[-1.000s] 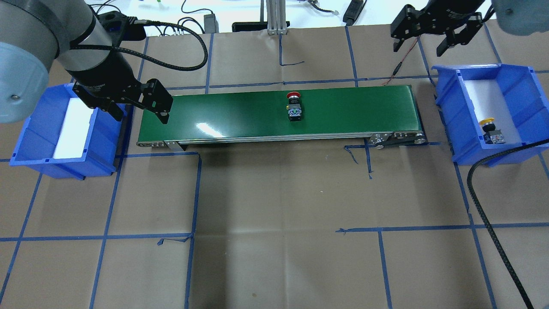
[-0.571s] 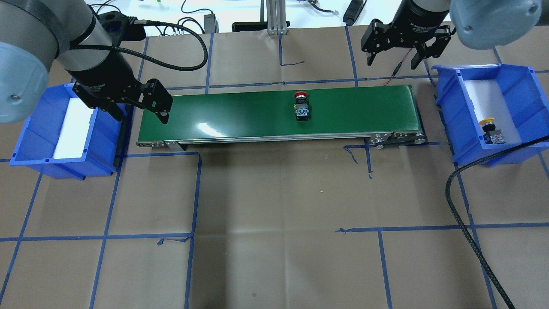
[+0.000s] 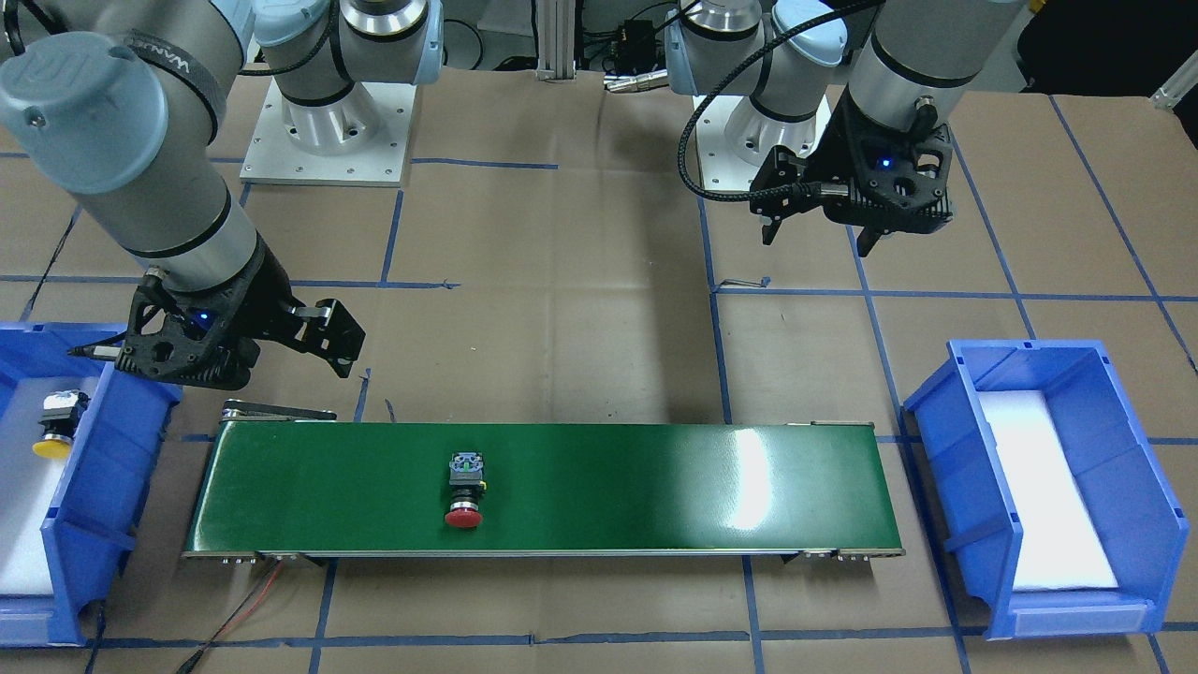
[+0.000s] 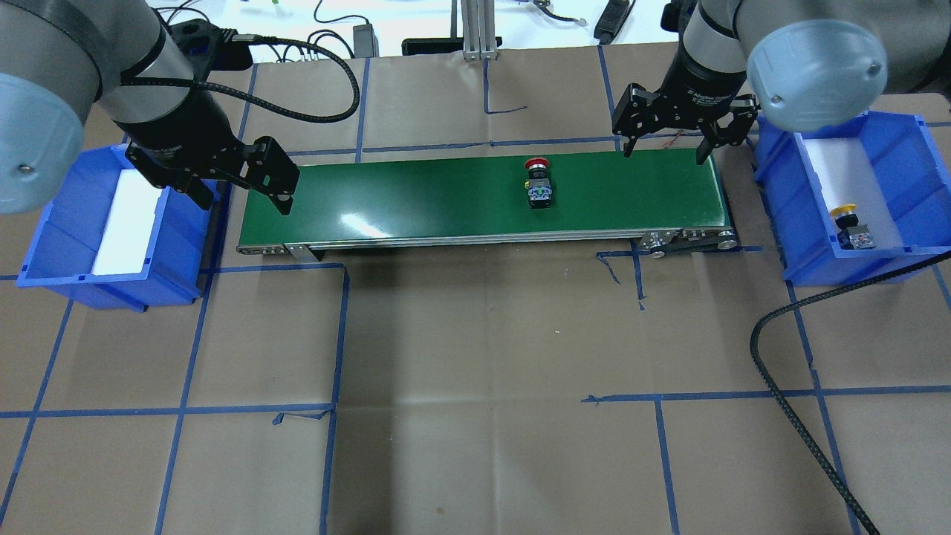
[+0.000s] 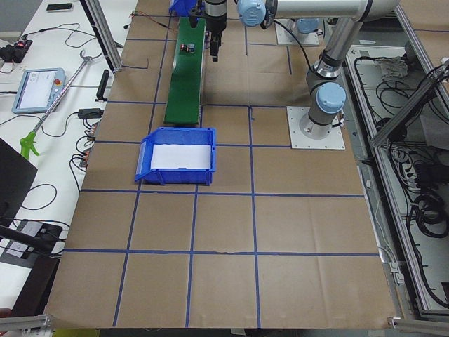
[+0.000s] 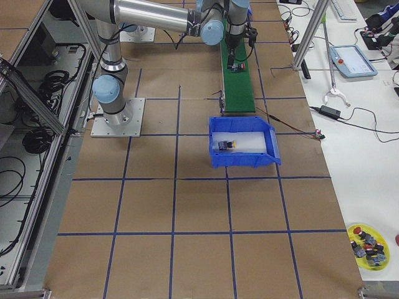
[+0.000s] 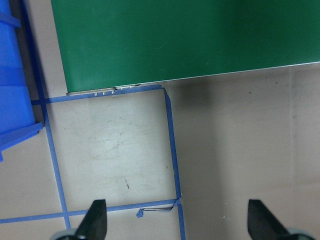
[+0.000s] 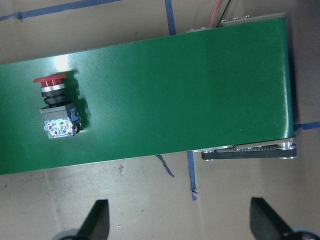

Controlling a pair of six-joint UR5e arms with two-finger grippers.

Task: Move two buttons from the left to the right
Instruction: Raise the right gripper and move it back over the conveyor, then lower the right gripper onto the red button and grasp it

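Observation:
A red button lies on its side on the green conveyor belt, right of the middle; it also shows in the front view and the right wrist view. A yellow button lies in the right blue bin. My right gripper is open and empty over the belt's right end, to the right of the red button. My left gripper is open and empty over the belt's left end, beside the left blue bin, which holds only a white liner.
A black cable from my right arm loops across the table at the right. An aluminium post and loose wires stand behind the belt. A yellow dish of spare buttons sits on the side table.
The red button has ridden to the right along the belt. My right gripper has moved left and nearer, from beside the right bin to over the belt's right end. The left arm is still.

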